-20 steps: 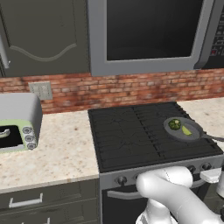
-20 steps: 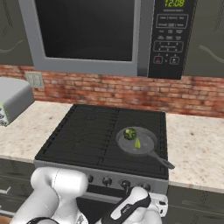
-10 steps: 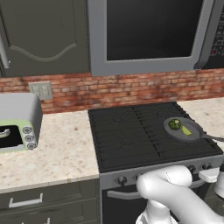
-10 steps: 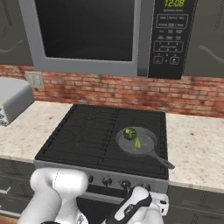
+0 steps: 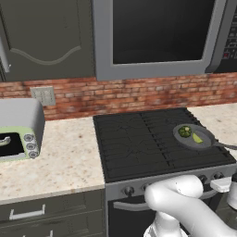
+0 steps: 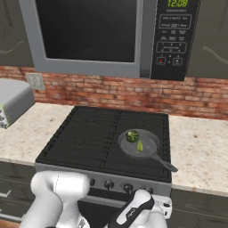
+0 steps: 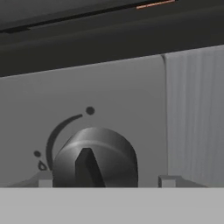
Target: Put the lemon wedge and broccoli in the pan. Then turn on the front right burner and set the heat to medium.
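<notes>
Loading complete: small dark-green broccoli floret (image 6: 132,136) and yellow-green lemon wedge (image 6: 140,145) lie in the shallow dark-grey frying pan (image 6: 149,151) on the front right burner (image 6: 144,156). Remaining: heat setting. End effector (image 7: 103,180) straddles the dark knob (image 7: 96,157), grip undetermined.

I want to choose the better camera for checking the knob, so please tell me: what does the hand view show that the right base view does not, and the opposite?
The hand view has one stove knob close up, with its arc marking and dots.

The right base view has the pan holding the broccoli and the lemon wedge, plus the microwave.

Both share the stove's grey front panel.
</notes>
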### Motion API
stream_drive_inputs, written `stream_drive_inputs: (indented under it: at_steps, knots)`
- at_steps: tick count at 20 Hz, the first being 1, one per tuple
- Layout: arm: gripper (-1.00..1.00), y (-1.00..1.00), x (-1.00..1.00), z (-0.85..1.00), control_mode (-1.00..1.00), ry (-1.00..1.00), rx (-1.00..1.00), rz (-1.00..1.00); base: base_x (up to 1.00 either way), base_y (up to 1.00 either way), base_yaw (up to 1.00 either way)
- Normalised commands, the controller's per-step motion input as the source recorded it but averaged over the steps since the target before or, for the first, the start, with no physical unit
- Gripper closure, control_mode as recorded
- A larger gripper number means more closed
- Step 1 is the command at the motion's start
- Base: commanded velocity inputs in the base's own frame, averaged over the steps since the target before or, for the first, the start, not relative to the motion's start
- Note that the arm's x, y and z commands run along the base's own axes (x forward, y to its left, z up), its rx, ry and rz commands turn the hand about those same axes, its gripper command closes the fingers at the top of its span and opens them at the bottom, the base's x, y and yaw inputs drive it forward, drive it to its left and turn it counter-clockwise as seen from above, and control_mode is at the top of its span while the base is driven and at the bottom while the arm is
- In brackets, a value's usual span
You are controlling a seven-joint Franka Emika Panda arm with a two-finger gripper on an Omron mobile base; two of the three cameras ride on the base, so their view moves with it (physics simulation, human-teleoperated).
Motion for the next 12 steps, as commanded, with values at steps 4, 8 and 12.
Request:
stream_drive_inputs:
  at_steps: [4, 8, 12]
  knots:
    - [1.0, 0.0, 0.0, 0.0, -1.0, 0.0, 0.0, 0.0, 0.0, 0.0, 0.0]
    - [1.0, 0.0, -0.04, 0.0, -1.0, 0.0, 0.0, 0.0, 0.0, 0.0, 0.0]
    - [1.0, 0.0, -0.08, 0.0, -1.0, -0.01, -0.02, 0.0, 0.0, 0.0, 0.0]
